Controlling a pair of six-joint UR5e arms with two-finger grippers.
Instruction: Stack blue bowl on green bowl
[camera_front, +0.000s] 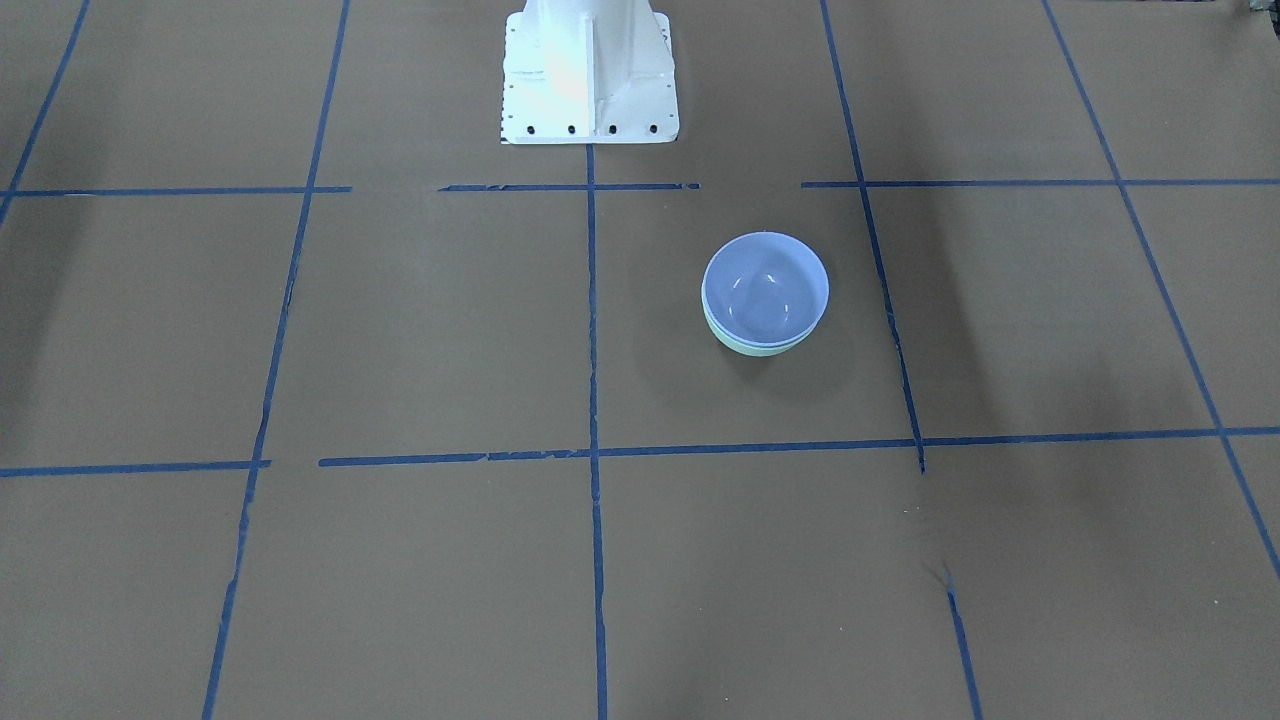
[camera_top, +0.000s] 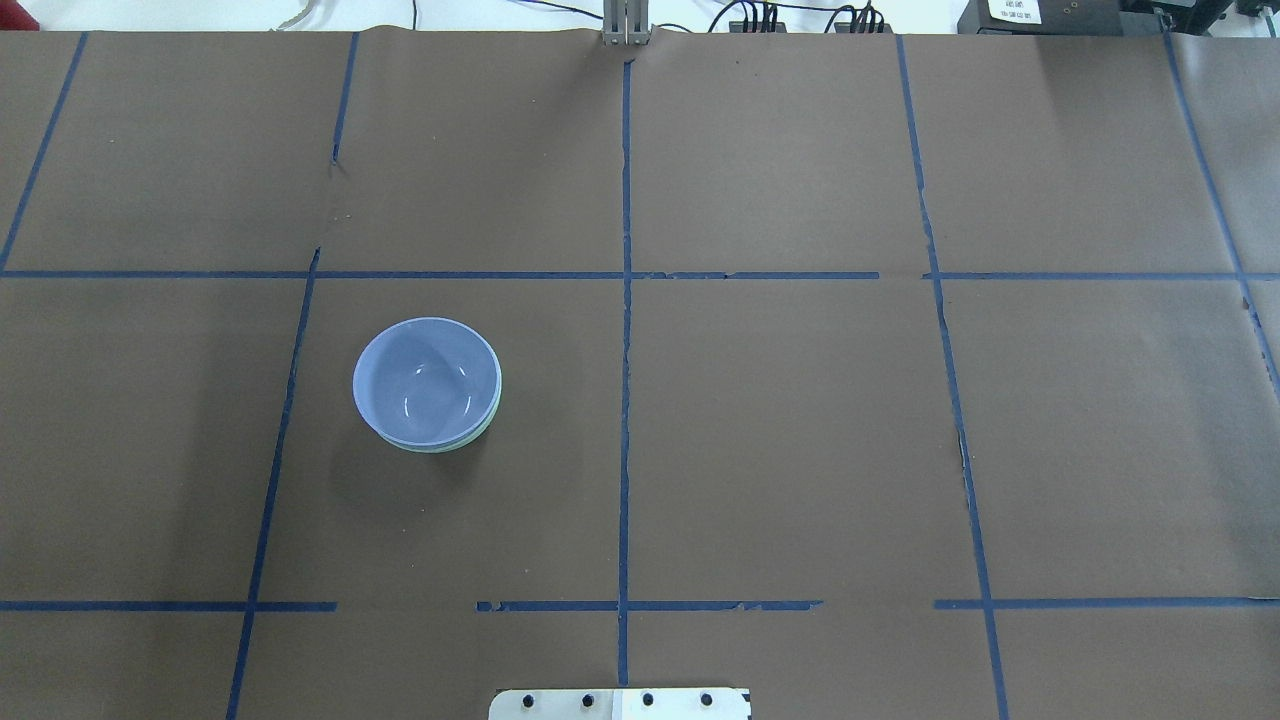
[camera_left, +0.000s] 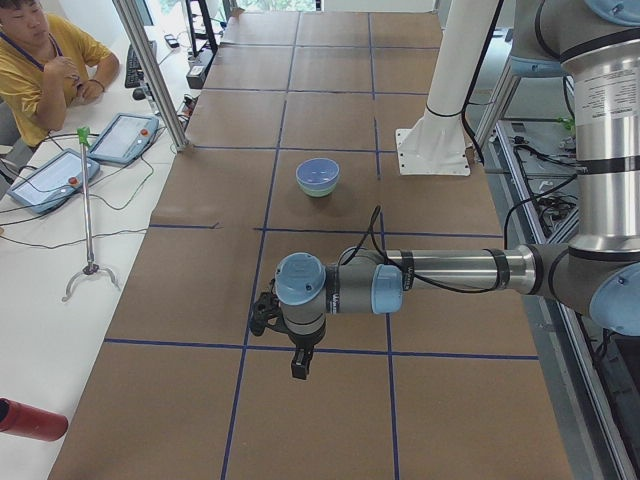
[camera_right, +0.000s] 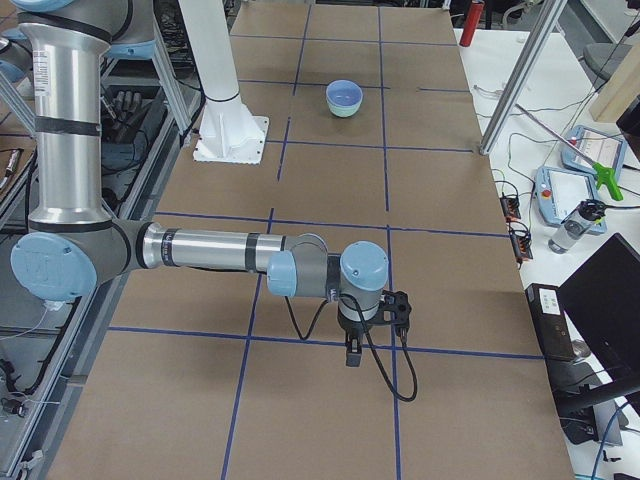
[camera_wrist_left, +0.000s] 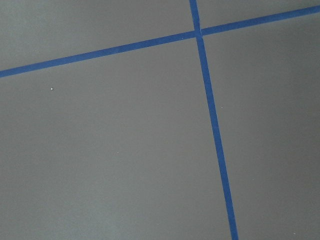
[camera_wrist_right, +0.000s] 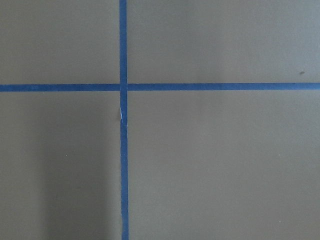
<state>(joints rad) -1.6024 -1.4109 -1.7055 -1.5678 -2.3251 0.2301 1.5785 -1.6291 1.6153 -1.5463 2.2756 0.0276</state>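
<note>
The blue bowl (camera_front: 765, 285) sits nested inside the green bowl (camera_front: 750, 347), of which only a thin mint edge shows below the blue rim. The stack stands on the brown table, left of the centre line in the overhead view (camera_top: 427, 380), with the green edge (camera_top: 488, 418) peeking out. My left gripper (camera_left: 262, 314) shows only in the exterior left view, far from the bowls (camera_left: 318, 172). My right gripper (camera_right: 398, 306) shows only in the exterior right view, far from the bowls (camera_right: 344, 95). I cannot tell whether either is open or shut. Both wrist views show only paper and blue tape.
The white robot pedestal (camera_front: 590, 70) stands at the table's back middle. Blue tape lines (camera_top: 625, 400) grid the brown paper. An operator (camera_left: 40, 60) sits beside tablets (camera_left: 120, 137) on a side table. A red object (camera_left: 30, 420) and a bottle (camera_right: 570, 228) lie off the table.
</note>
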